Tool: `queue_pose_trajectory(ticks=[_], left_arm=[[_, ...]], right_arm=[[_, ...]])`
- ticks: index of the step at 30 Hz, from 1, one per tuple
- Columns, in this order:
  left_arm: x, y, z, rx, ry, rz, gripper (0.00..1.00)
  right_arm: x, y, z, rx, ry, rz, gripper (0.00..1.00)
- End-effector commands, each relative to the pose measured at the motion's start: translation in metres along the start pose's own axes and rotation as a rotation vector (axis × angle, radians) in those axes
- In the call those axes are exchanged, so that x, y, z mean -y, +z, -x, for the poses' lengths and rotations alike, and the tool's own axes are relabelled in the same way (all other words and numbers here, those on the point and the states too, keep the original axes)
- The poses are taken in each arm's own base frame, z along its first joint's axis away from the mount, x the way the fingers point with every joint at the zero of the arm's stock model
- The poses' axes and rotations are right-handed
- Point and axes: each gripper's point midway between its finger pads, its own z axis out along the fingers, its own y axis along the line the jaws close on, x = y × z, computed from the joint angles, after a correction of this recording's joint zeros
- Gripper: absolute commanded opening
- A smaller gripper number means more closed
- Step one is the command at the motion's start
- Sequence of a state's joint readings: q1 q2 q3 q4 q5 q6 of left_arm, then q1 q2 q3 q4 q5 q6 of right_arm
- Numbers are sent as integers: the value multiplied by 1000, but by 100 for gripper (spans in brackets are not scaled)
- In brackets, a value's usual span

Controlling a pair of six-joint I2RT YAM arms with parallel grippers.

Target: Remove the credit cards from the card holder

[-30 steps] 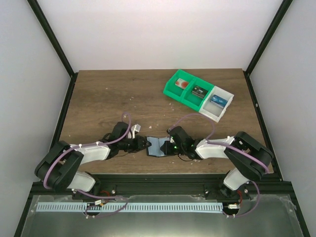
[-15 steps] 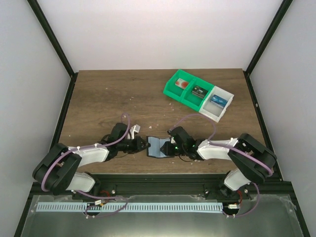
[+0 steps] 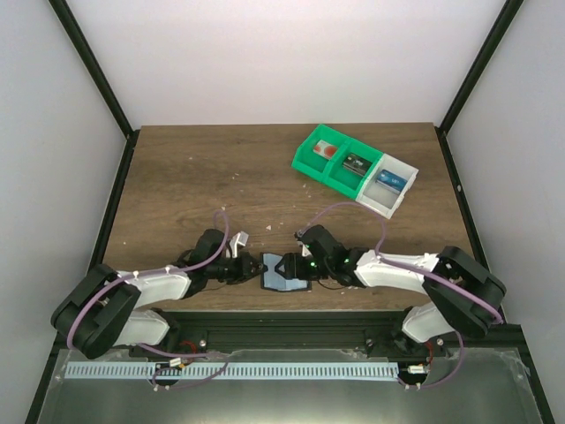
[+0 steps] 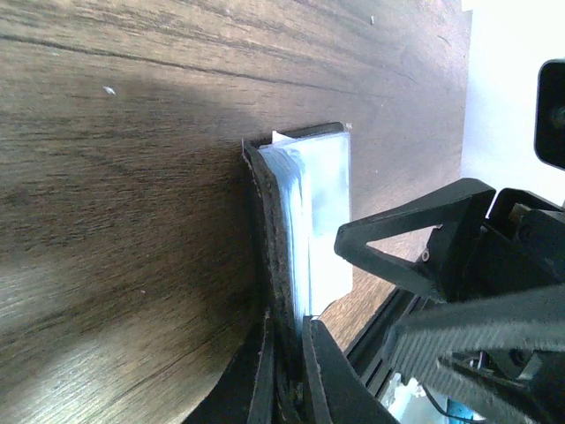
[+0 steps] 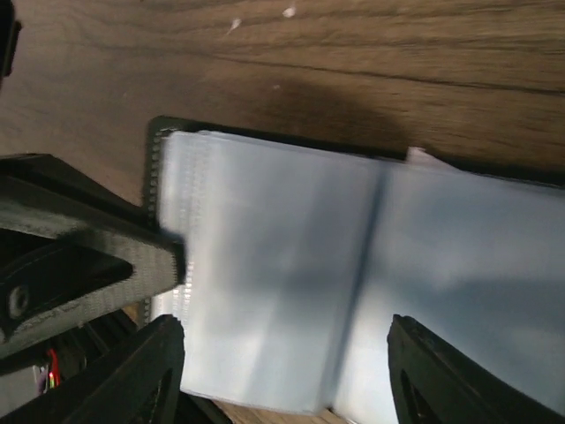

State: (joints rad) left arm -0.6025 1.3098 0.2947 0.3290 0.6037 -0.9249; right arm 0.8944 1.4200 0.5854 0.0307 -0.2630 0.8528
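Top external view: the card holder [image 3: 284, 276] lies open on the table [image 3: 177, 177] close to its near edge, between the two arms. Much of it is covered by the right gripper [image 3: 295, 265], so only a pale blue patch with a dark rim shows. The left gripper [image 3: 257, 269] meets it from the left.

In the left wrist view, the left gripper's fingers [image 4: 327, 380] are pressed together on the holder's black edge, pinching it. The grip itself runs off the bottom of the picture. The pale sleeves stand up from the wood beside that edge.

In the right wrist view, the right gripper's fingers [image 5: 132, 380] are spread wide above the two blue-grey panels and grip nothing. Whether their tips touch the panels I cannot tell. The picture is blurred, the holder's right side is cut off, and no single card can be made out inside.

The green-and-white bins [image 3: 353, 168] sit well apart at the far right. Their contents are too small to identify.
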Motion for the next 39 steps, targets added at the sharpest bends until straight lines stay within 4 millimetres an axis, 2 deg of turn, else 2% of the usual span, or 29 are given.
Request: queue_pose_trajectory(ticks=[1,10,16,20,27,30,36,39], left_arm=[[12,0,2,22,15,-49,0],[12,-1,-1,23,12,-52,0],[12,-1,0,24,13,-50,0],[12,-1,-1,22,13,-50,0],[9,-2,-1,25,11,-39,0],[6,0,-1,19,12,-20,0],[6,1,0,21,11,-16,0],[7,0,1,21,10,-21,0]], right_arm=[[-25,8,0,-38,-13,39,66],[-24,19,-8,-83,-13,35,70],[-17,26,-13,-112,-3,15,68],[-15,27,-15,-117,0,5,63],[-3,24,-13,-94,-2,-54,49],[8,21,-12,-80,1,-111,49],[13,9,-6,-32,-10,-154,46],[25,2,0,-2,-13,-234,44]])
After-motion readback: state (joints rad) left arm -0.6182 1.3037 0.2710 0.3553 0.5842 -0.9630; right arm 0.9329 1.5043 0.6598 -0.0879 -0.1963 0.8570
